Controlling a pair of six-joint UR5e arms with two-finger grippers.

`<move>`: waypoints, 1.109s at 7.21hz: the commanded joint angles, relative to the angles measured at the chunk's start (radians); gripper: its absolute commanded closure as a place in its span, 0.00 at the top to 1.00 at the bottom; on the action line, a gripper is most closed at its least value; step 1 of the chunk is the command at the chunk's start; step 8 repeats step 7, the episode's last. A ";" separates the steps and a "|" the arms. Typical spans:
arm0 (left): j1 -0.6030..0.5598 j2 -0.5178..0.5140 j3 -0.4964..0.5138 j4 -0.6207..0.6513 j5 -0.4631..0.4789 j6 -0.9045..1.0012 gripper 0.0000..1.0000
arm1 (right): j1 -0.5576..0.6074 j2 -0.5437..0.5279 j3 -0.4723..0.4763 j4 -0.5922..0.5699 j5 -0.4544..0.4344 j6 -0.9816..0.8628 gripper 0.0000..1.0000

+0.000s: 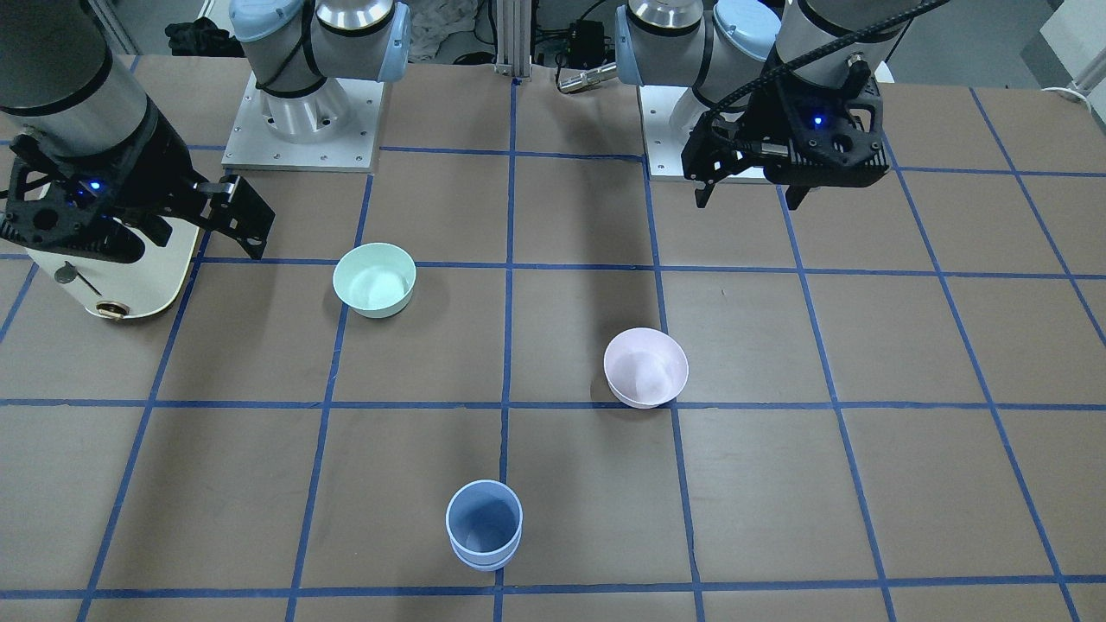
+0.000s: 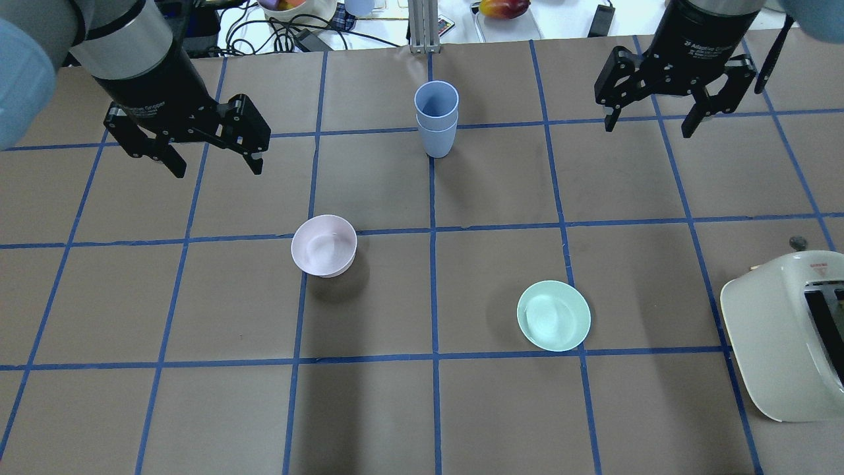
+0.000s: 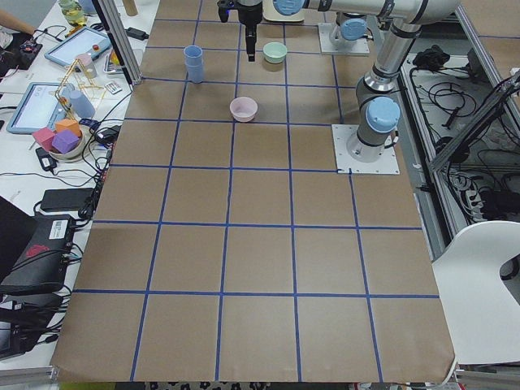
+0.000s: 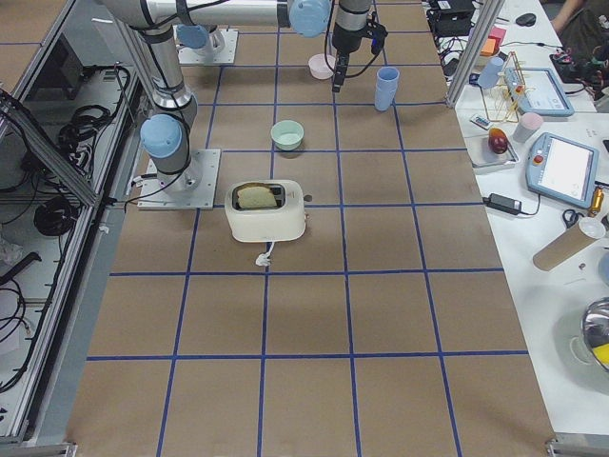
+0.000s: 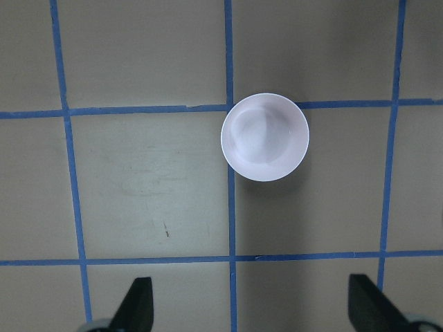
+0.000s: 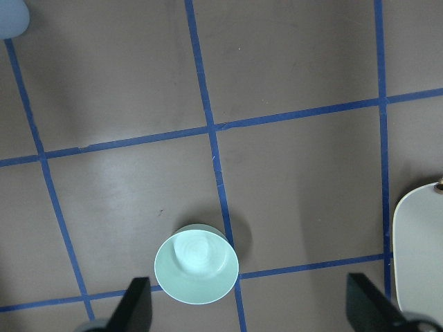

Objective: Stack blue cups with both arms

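Note:
The two blue cups (image 2: pixel 436 125) stand nested, one inside the other, upright on a blue tape line at the table's far middle; they also show in the front-facing view (image 1: pixel 484 525). My left gripper (image 2: pixel 217 165) hangs open and empty above the table, left of the cups, and its wrist view looks down at the pink bowl (image 5: pixel 265 137). My right gripper (image 2: pixel 649 127) hangs open and empty to the right of the cups. A sliver of the cups (image 6: pixel 10 17) shows at the top left corner of the right wrist view.
A pale pink bowl (image 2: pixel 324 245) sits left of centre. A mint-green bowl (image 2: pixel 553 315) sits right of centre, below my right gripper in its wrist view (image 6: pixel 196 263). A cream toaster (image 2: pixel 778 343) stands at the right edge. Cables and clutter lie beyond the far edge.

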 commanded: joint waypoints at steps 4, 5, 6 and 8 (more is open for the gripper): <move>0.000 0.001 0.001 0.003 0.002 -0.001 1.00 | 0.032 0.004 0.008 0.007 -0.002 -0.002 1.00; 0.000 -0.003 0.000 0.035 0.000 -0.001 1.00 | 0.030 0.003 0.000 0.006 -0.005 -0.002 1.00; 0.000 -0.003 -0.001 0.043 0.000 -0.003 1.00 | 0.030 0.003 0.002 0.006 -0.005 -0.001 1.00; 0.000 -0.002 -0.002 0.043 0.000 -0.003 1.00 | 0.030 0.004 0.003 0.004 -0.003 -0.002 1.00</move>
